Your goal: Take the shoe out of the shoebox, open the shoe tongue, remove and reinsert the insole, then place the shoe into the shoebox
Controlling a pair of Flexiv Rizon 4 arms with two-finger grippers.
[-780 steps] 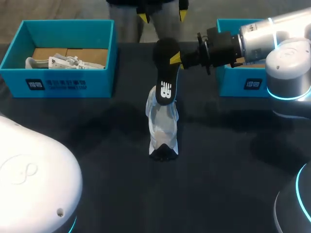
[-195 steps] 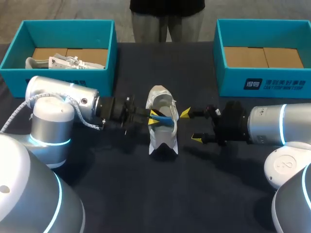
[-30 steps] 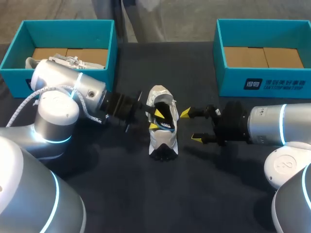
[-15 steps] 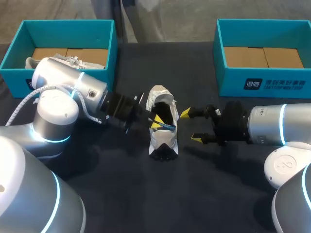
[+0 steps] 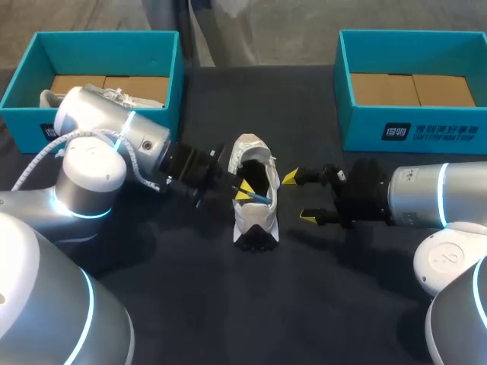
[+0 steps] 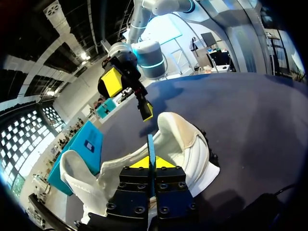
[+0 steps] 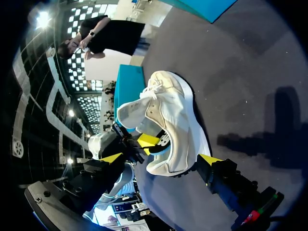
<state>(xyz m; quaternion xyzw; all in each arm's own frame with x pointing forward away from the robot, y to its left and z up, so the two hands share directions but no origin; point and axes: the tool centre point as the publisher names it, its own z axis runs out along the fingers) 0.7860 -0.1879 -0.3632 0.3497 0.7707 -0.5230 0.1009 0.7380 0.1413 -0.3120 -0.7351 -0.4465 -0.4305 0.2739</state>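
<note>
Shoe: white, on the dark table, about midway between the two teal boxes, well apart from both. It lies lengthwise toward the camera in the head view, opening facing up.

Left gripper: comes in from the shoe's left side, tips over the opening. Fingers pressed together on the insole, a thin sheet, dark with a blue edge. In the left wrist view the blue edge stands on end between the two yellow tips, with the shoe's white lining on either side of it.

Right gripper: just beside the shoe's right flank, not touching it. Fingers spread wide, nothing between them. From the right wrist view the shoe's side and sole lie just ahead of the gap between the tips.

Left box: holds a second white shoe on a brown cardboard floor.

Right box: brown cardboard floor showing.
</note>
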